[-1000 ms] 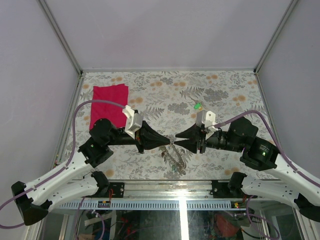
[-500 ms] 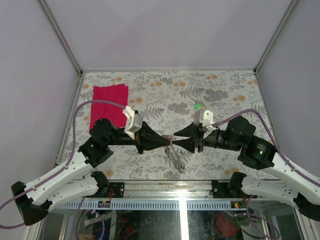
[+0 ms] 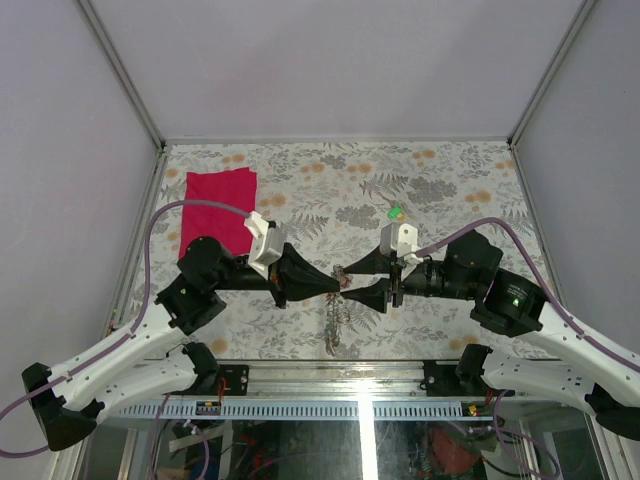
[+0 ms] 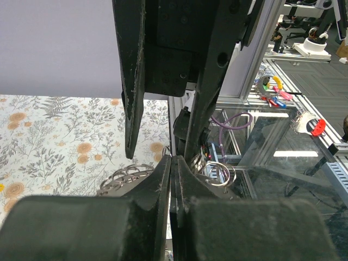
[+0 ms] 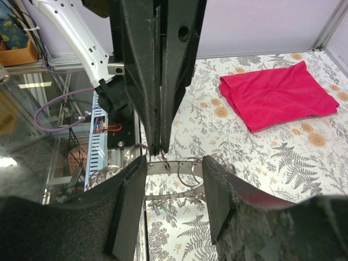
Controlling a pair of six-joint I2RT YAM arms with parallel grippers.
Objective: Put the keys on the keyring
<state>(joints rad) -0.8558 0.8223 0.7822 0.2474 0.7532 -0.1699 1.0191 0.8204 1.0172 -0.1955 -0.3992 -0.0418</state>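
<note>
At desk [image 3: 450,190] centre, keyring [image 5: 169,167]: gripped at its rim.
Left fingers [image 3: 336,283]: pressed together on the ring.
Right fingers [image 3: 350,280]: parted, straddling the ring from 3 o'clock.
Keys [image 3: 334,318]: dangling at its 6 o'clock.

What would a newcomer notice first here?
The two black grippers meet tip to tip above the floral table: the left gripper pinches the keyring, its keys dangling, while the right gripper straddles it open. Next, the red cloth at far left and a small green-headed key lying alone beyond the right gripper.
</note>
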